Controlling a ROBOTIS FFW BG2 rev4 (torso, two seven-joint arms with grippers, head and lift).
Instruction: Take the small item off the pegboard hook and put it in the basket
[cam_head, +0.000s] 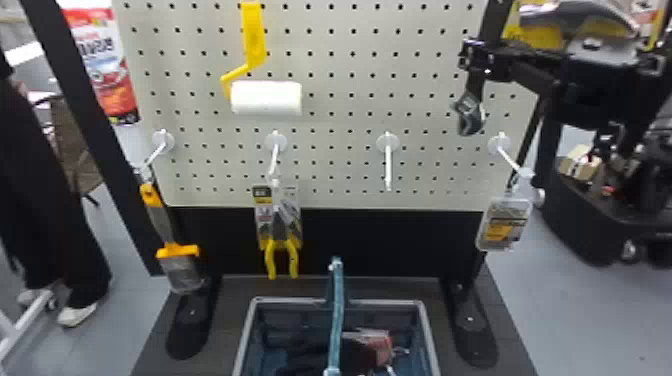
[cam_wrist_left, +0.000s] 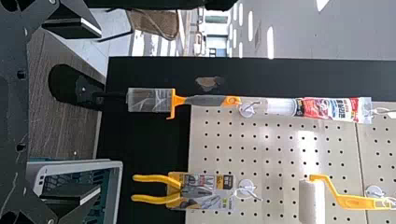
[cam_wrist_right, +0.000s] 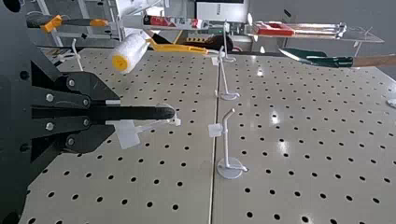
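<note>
Between the right gripper's (cam_wrist_right: 116, 113) fingers, closed firmly on its black handle: wrench (cam_head: 468, 115), head down, loop end up, apart from the hook (cam_wrist_right: 227, 147) beyond the fingertips. Basket (cam_head: 380, 301) well below and left of them. Best drawn away from the pegboard (cam_head: 350, 115) first, skirting the hanging packet (cam_head: 505, 225), then lowered beside the basket handle (cam_head: 337, 310) before release. Left gripper (cam_wrist_left: 99, 111): fingers wide apart, empty.

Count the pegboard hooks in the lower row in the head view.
4: far-left hook, with the orange-and-grey tool; next hook, with the pliers; third hook, right of the pliers; far-right hook, with the packaged item.
</note>
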